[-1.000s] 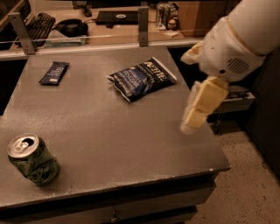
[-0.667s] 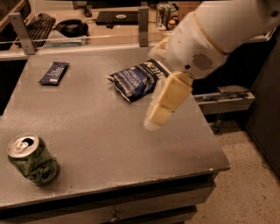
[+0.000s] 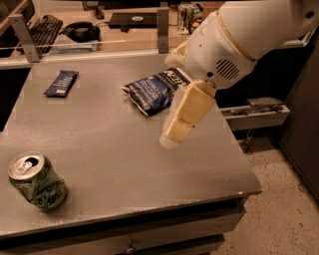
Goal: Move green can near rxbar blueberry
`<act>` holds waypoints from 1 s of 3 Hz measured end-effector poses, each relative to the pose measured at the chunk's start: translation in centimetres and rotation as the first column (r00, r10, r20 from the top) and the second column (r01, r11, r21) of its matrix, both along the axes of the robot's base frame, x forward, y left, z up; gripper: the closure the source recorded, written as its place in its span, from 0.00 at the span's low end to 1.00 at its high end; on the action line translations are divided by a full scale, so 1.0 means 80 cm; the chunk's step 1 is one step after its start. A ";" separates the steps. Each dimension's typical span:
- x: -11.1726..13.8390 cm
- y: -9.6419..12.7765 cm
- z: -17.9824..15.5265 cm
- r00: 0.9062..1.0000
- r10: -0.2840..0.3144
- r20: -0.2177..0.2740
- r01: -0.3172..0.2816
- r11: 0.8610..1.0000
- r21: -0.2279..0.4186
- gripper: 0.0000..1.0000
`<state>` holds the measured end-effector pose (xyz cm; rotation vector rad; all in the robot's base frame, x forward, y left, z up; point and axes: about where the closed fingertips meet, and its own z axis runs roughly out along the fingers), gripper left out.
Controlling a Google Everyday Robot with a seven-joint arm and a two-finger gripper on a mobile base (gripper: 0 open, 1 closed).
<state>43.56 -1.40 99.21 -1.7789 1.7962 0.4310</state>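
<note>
The green can (image 3: 36, 181) stands upright at the near left of the grey table (image 3: 109, 149); it is dented and has a silver top with a pull tab. The rxbar blueberry (image 3: 62, 83) lies flat at the far left of the table. My gripper (image 3: 172, 137) hangs from the white arm above the table's middle right, pointing down and left, well away from both the can and the bar. It holds nothing.
A crinkled blue chip bag (image 3: 154, 92) lies at the far middle, just beside the arm. Behind the table, a desk holds a keyboard (image 3: 42, 27) and cans (image 3: 187, 12). The table's right edge drops to a speckled floor (image 3: 279, 209).
The arm and gripper have swung left from near the table's right edge to over its middle right. The can, bar and chip bag have not moved.
</note>
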 end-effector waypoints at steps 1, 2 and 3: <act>0.003 0.017 -0.003 1.000 0.014 0.002 -0.014 0.998 0.053 0.00; -0.004 0.079 -0.026 0.997 0.076 -0.006 -0.073 0.981 0.179 0.00; -0.023 0.164 -0.061 0.983 0.183 -0.017 -0.169 0.937 0.306 0.00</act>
